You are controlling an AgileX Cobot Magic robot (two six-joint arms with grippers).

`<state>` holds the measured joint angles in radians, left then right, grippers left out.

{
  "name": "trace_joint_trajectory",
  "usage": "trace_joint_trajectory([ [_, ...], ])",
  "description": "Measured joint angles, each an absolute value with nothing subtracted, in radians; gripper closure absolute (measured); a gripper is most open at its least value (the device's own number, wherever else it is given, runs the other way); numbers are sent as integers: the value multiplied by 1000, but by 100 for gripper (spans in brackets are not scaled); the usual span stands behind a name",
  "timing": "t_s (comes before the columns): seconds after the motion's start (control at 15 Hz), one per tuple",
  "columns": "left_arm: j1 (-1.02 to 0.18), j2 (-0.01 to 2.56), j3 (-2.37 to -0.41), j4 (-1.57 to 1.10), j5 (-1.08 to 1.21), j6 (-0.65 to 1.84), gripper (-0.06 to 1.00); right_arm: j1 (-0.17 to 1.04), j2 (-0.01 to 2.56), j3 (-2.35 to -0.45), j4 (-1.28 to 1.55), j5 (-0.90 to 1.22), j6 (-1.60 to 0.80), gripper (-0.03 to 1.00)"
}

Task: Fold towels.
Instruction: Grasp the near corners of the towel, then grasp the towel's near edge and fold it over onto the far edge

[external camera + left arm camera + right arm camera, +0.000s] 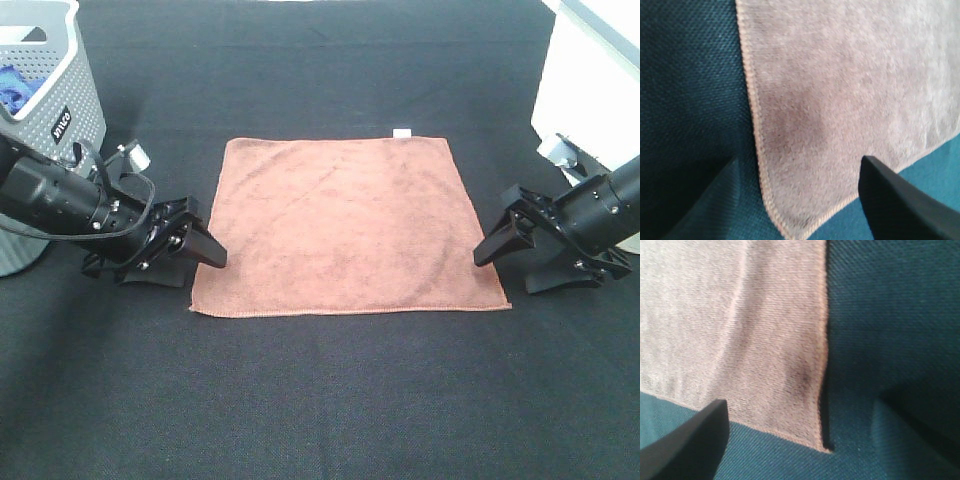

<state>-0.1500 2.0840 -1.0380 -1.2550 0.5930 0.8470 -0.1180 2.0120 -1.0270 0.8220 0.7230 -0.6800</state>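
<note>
The reddish-brown towel [340, 225] lies flat and unfolded in the middle of the black table, its white tag [401, 133] at the far right corner. My left gripper [198, 257] is open at the towel's near left corner, fingers astride the stitched edge; the left wrist view shows that corner [840, 125] between its fingertips [900, 200]. My right gripper [512, 252] is open just off the towel's near right corner; the right wrist view shows that corner [740, 335] between its fingertips [690, 440]. Neither holds anything.
A grey perforated basket [45, 110] with something blue inside [14, 88] stands at the far left behind the left arm. A white box [590, 70] stands at the far right. The black table cloth [320, 400] spreads in front of the towel.
</note>
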Motion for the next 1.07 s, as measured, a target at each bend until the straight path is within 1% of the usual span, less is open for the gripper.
trace_joint_trajectory([
  [0.27, -183, 2124, -1057, -1347, 606, 852, 30, -63, 2046, -1040, 901, 725, -687, 23],
  [0.4, -214, 2146, -1089, -1360, 618, 854, 30, -30, 2061, -1055, 920, 726, -688, 29],
  [0.47, -214, 2146, -1089, -1360, 618, 854, 30, -30, 2061, -1055, 920, 726, -688, 29],
  [0.53, -231, 2156, -1110, -1357, 619, 854, 33, -8, 2071, -1069, 928, 725, -685, 36],
  [0.6, -233, 2163, -1115, -1354, 612, 852, 43, -1, 2079, -1078, 926, 722, -675, 44],
  [0.67, -233, 2170, -1115, -1346, 602, 851, 59, 2, 2087, -1086, 911, 715, -651, 56],
  [0.73, -233, 2175, -1115, -1327, 599, 851, 77, 3, 2091, -1089, 891, 706, -613, 73],
  [0.8, -233, 2177, -1115, -1308, 599, 851, 91, 4, 2094, -1096, 856, 699, -574, 89],
  [0.87, -233, 2177, -1115, -1291, 607, 850, 94, 4, 2094, -1097, 817, 699, -529, 97],
  [1.07, -226, 2169, -1115, -1211, 661, 789, 94, 4, 2076, -1102, 759, 725, -498, 97],
])
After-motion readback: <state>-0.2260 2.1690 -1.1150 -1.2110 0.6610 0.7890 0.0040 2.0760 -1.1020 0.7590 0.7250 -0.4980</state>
